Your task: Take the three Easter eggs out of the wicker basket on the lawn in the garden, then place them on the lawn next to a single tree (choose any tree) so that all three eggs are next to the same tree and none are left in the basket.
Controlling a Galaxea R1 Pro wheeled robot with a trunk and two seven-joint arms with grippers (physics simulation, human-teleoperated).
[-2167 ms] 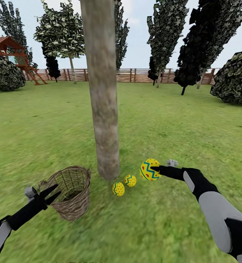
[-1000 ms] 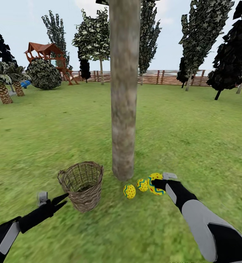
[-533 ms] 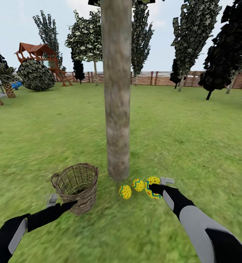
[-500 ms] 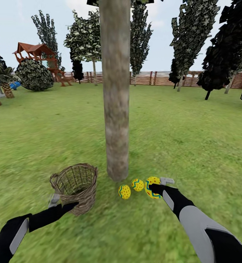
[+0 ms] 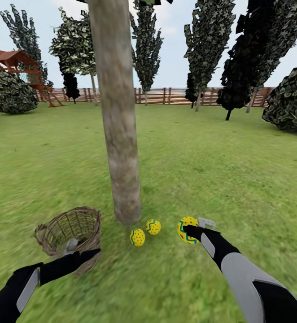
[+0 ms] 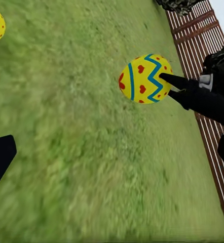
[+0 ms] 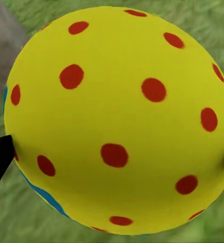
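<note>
Yellow third egg (image 5: pixel 187 229) stays clamped in right pincer (image 5: pixel 189 231), lower beside tree (image 5: pixel 121 148)

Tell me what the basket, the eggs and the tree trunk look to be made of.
The basket: brown woven wicker; open weave lets grass show through. The eggs: smooth, matte, painted-looking yellow shells with red dots and blue zigzags; the material beneath is unclear. The tree trunk: pale grey-brown mottled bark, fairly smooth.
</note>
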